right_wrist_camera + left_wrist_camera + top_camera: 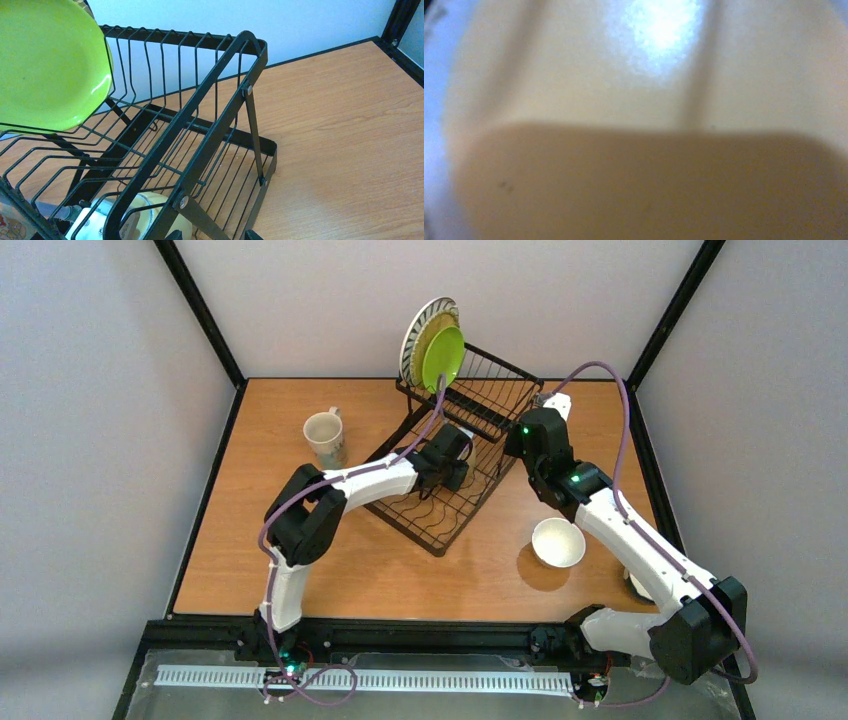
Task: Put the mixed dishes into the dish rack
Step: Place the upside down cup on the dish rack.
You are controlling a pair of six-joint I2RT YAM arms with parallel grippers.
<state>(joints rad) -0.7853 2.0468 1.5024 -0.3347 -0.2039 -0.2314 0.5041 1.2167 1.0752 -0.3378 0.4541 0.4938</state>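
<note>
Lime-green plate [443, 358] upright in rack [487, 390]

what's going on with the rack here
The left gripper is over the dish rack's low tray and appears to grip a pale dish there. The right gripper hovers open by the rack's right side, holding nothing. A lime-green plate and a striped plate stand in the raised section. A mug and a white bowl sit on the table, not yet loaded.
</note>
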